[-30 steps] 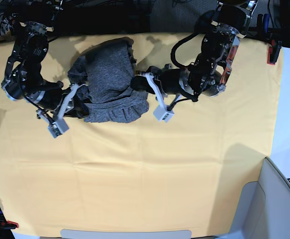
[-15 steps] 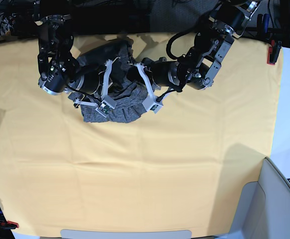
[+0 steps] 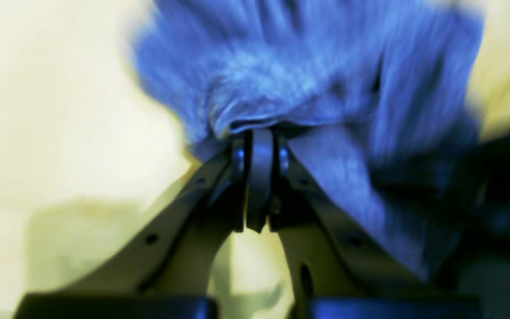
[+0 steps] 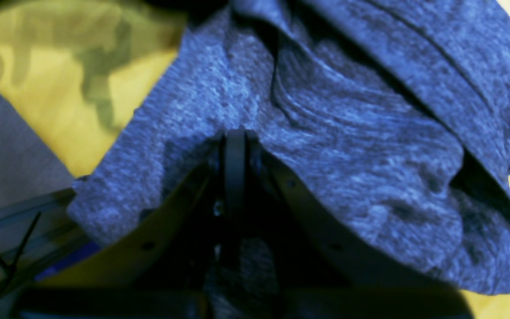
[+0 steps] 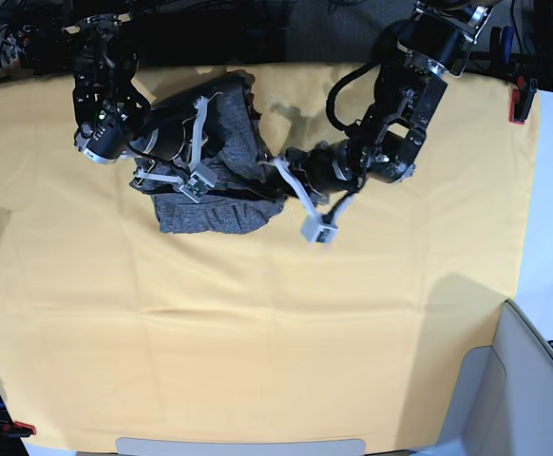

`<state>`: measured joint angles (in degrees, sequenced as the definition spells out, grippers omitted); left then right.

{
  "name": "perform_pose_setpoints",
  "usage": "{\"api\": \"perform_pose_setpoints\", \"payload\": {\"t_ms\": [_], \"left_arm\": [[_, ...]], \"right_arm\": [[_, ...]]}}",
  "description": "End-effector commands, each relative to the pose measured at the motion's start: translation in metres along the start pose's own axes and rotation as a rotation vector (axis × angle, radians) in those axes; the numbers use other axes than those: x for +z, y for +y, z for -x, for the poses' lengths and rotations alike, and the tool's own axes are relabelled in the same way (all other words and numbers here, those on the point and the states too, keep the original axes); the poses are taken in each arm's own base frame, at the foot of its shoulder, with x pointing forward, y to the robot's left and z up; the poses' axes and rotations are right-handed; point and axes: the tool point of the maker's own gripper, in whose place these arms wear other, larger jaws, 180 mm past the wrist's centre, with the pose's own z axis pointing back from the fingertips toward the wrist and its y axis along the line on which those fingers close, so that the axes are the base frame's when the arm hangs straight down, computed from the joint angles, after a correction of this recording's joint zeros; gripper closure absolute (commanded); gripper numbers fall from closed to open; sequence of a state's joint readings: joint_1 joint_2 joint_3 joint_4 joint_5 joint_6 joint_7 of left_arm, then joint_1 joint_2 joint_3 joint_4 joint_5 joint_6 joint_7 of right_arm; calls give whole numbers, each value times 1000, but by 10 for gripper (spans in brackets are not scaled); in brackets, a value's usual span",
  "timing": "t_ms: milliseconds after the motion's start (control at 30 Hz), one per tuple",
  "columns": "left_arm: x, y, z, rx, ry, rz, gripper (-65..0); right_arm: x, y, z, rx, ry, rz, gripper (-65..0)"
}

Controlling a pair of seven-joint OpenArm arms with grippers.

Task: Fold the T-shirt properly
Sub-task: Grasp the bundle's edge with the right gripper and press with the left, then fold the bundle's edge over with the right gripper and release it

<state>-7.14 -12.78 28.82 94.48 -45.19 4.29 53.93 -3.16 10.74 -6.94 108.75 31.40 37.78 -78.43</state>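
Honestly, the shirt [image 5: 215, 180] is being bunched up near the far edge of the yellow surface [image 5: 257, 323]. Each end effector, left [image 3: 259, 133] and right [image 4: 236, 135], is being pressed together, pinching knit. If both are being pulled unevenly, the cloth is probably being twisted or dropped mid-fold.
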Motion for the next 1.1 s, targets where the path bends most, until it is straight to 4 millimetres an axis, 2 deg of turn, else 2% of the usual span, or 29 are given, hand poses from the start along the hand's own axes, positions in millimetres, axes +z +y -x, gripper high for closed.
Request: {"api": "perform_pose_setpoints", "payload": {"t_ms": [0,67,167,267,400,500,600,700,800,933,1067], "left_arm": [[8,5,-36,52,-132,-18,-3],[19,32,-47,202,-231,-79,-3],[36,62,-62,377,-372,-132,-2],[49,73,-68,432,-418,-145,-2],[57,60,-62,412,-375,-117,-3],[66,42,-60,371,-364,-82,-3],[74,26,-55,309,-353,-44,-3],[76,21,-44,277,-339,-27,-3],[74,21,-34,278,-321,-27,-3],[72,23,-21,296,-297,-35,-3],[72,24,-15,304,-286,-38,-3]], "right_arm": [[4,-2,-9,17,-30,6,0],[3,-1,-7,14,-26,2,0],[3,0,-4,10,-22,1,0],[3,-1,-7,9,-28,4,0],[9,-16,-23,30,-56,43,0],[12,-29,-33,60,-53,102,0],[14,-34,-42,71,-66,123,0],[15,-36,-54,81,-91,129,0],[10,-22,-64,121,-102,89,0],[-6,13,-74,230,-82,6,0],[-26,31,-71,290,-23,-63,0]]}}
